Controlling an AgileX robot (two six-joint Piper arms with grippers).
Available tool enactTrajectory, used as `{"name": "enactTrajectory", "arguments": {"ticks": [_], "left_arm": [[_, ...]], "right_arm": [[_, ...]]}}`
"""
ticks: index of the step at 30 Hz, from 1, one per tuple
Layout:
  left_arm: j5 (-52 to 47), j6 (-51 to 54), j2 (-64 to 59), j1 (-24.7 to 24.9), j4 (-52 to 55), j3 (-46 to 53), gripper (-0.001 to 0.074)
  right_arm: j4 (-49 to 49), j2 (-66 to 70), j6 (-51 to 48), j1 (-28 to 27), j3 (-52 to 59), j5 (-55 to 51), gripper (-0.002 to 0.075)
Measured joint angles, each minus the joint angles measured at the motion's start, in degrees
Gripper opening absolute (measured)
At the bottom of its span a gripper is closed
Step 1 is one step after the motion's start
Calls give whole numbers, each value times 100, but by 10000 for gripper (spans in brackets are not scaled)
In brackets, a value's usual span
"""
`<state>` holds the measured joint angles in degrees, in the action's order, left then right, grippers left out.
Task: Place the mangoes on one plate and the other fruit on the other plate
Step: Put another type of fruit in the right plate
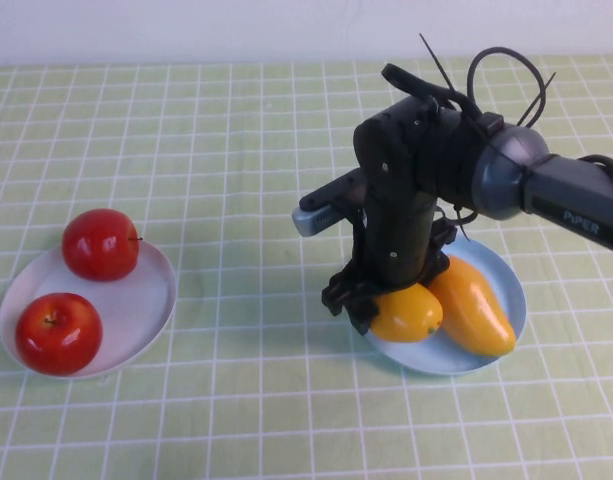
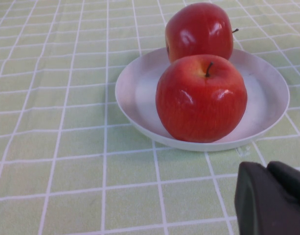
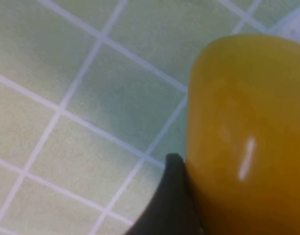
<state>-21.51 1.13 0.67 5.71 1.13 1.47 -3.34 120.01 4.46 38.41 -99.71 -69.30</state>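
Observation:
The yellow mango (image 1: 408, 313) sits at the left rim of the light blue plate (image 1: 441, 365), with my right gripper (image 1: 381, 300) shut on it from above. In the right wrist view one dark finger (image 3: 172, 196) presses against the yellow mango (image 3: 247, 127); the other finger is hidden. The orange mango (image 1: 473, 305) lies on the blue plate beside it. Both red apples (image 1: 100, 244) (image 1: 58, 333) rest on the white plate (image 1: 136, 300). My left gripper (image 2: 269, 196) shows only in the left wrist view, shut and empty, hanging short of the white plate (image 2: 140, 93) and its apples (image 2: 201, 98) (image 2: 198, 29).
A green checked cloth (image 1: 246, 180) covers the table. The right arm (image 1: 546, 190) reaches in from the right, with black cables looped above it. A white wall runs along the far edge.

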Motion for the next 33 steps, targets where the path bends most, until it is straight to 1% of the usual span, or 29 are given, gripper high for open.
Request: {"name": "enactTrajectory", "arguments": {"ticks": [8, 13, 20, 27, 29, 33], "left_arm": [[0, 0, 0, 0, 0, 0, 4], [0, 0, 0, 0, 0, 0, 4], [0, 0, 0, 0, 0, 0, 4], [0, 0, 0, 0, 0, 0, 4], [0, 0, 0, 0, 0, 0, 4], [0, 0, 0, 0, 0, 0, 4]], "right_arm": [[-31, -540, 34, -22, 0, 141, 524], [-45, -625, 463, -22, 26, -47, 524], [-45, -625, 678, -202, 504, -26, 524], [-45, -625, 739, -255, 736, 342, 524], [-45, -625, 739, -255, 736, 407, 554], [-45, -625, 846, -255, 736, 438, 651]]}}
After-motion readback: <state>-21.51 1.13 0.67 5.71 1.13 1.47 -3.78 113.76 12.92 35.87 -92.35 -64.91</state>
